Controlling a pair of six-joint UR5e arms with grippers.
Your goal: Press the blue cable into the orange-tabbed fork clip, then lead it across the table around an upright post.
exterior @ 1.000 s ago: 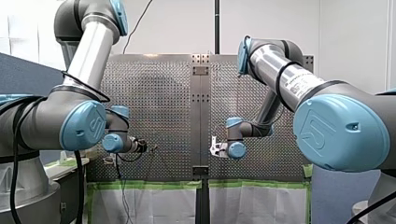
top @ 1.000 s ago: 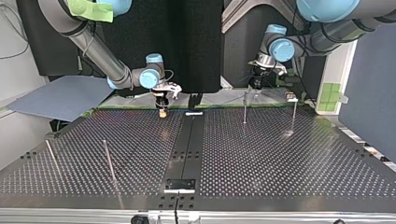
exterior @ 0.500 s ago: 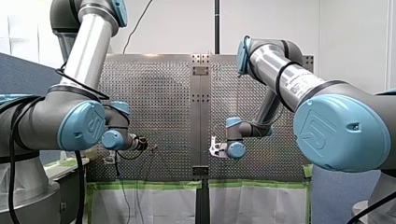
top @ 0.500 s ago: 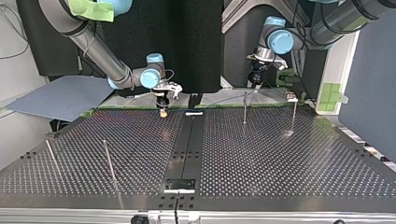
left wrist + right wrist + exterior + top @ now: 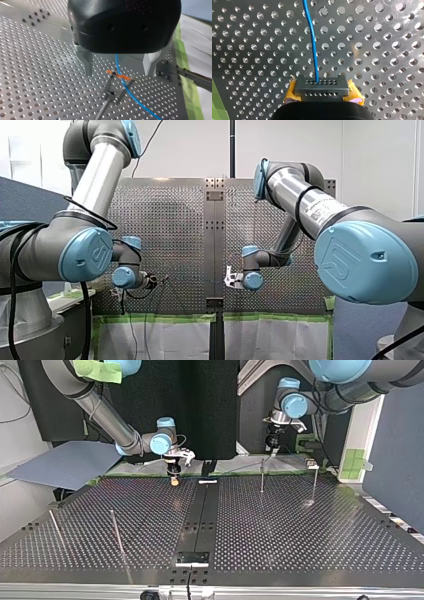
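Pads (image 5: 354, 96) on my right pincer (image 5: 174, 480), yellow, at the top view's left, clench the blue cable (image 5: 312, 37) low over the counter (image 5: 300, 530). Further right stands an upright post (image 5: 262, 475). Near it my left pincer (image 5: 117, 73) hangs released, its metal fingers (image 5: 87, 66) straddling the cable untouched where it crosses the orange-tabbed fork clip (image 5: 125, 77); I cannot tell whether it is seated.
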